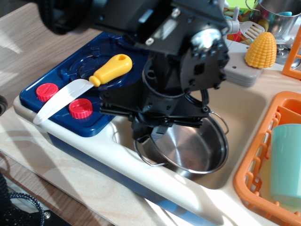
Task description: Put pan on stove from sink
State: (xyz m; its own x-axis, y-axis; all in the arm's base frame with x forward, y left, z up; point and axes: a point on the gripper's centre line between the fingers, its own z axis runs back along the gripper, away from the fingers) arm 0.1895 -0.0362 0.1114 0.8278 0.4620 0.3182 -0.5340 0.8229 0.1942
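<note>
The shiny steel pan (190, 148) is in the cream sink (247, 110), tilted, with its left rim raised and one wire loop handle (143, 157) hanging at the left. My black gripper (153, 128) sits over that left rim and looks shut on it; the arm hides the fingertips in part. The dark blue stove (110, 47) lies to the left of the sink, with two red knobs (81, 108). A toy knife (80, 87) with a yellow handle and white blade lies across the stove's burner.
The faucet's grey base (237, 70) stands behind the sink, with a yellow toy corn (261, 49) on it. An orange dish rack (254, 176) holding a teal cup (287, 160) is at the right. A taller steel pot (277, 14) stands at the back right.
</note>
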